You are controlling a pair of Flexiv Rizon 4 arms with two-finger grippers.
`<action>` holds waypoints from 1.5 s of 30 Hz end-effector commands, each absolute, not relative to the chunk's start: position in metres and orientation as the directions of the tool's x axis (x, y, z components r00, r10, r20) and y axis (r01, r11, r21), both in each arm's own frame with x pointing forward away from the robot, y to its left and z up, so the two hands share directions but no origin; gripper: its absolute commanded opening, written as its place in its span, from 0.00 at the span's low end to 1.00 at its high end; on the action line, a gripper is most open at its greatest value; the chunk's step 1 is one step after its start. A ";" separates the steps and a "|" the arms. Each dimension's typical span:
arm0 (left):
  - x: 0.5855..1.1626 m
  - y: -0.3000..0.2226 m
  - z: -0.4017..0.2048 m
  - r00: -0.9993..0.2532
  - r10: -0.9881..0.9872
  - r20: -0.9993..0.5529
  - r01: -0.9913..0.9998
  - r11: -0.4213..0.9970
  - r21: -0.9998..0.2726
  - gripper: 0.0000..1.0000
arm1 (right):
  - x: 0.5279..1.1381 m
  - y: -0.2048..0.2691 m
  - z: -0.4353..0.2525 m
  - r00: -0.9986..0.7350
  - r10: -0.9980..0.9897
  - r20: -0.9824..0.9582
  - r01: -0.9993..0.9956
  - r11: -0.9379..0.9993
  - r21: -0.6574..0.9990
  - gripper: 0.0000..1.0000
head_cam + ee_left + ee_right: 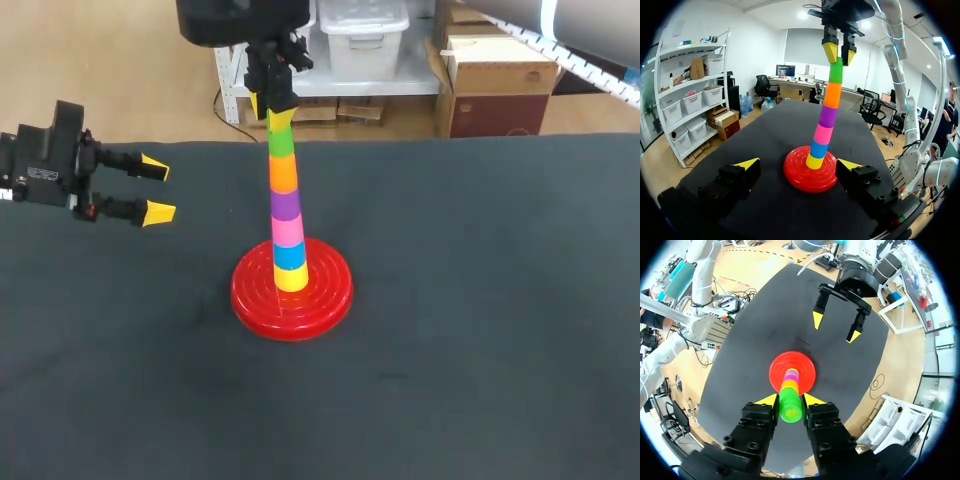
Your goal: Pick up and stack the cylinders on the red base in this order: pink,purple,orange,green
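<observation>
right gripper point(790, 399) is clamping the green cylinder point(281, 143) | green is sitting atop orange point(283, 174), purple point(285, 204), pink point(288, 230), leaning over the red base point(291, 300) mid-table | left gripper point(157, 190) is hovering far left, fingers apart

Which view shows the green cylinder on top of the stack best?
Left wrist view: the green cylinder shows side-on atop the orange cylinder, the right gripper closed on its upper end. The right wrist view shows only its end, between the fingers; the head view shows it small under the gripper.
</observation>
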State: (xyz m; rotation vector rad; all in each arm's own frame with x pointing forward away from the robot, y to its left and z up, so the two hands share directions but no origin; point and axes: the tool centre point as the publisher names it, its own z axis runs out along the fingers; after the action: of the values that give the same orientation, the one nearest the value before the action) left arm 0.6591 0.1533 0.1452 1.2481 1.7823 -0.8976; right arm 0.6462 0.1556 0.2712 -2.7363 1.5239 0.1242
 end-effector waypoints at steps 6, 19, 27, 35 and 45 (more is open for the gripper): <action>0.660 0.154 0.144 -0.223 0.413 -0.883 0.956 0.269 -0.116 1.00 | 0.645 0.152 0.261 0.510 -0.855 -0.097 -0.858 -0.514 0.014 0.00; 0.660 0.154 0.144 -0.223 0.413 -0.883 0.956 0.269 -0.116 1.00 | 0.645 0.150 0.250 0.484 -0.868 -0.112 -0.874 -0.487 -0.003 0.00; 0.660 0.154 0.144 -0.223 0.413 -0.883 0.956 0.269 -0.116 1.00 | 0.643 0.150 0.255 0.474 -0.870 -0.134 -0.879 -0.477 -0.009 0.00; 0.660 0.154 0.144 -0.223 0.413 -0.883 0.956 0.269 -0.116 1.00 | 0.645 0.150 0.265 0.463 -0.874 -0.149 -0.885 -0.466 -0.018 1.00; 0.660 0.154 0.144 -0.223 0.413 -0.883 0.956 0.269 -0.116 1.00 | 0.653 0.137 0.294 0.424 -0.878 -0.221 -0.905 -0.423 -0.053 1.00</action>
State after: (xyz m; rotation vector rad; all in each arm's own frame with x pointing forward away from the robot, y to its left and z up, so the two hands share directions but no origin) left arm 0.6591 0.1533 0.1452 1.2481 1.7823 -0.8976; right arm 0.6547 0.1488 0.2885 -2.5324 1.5951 0.2193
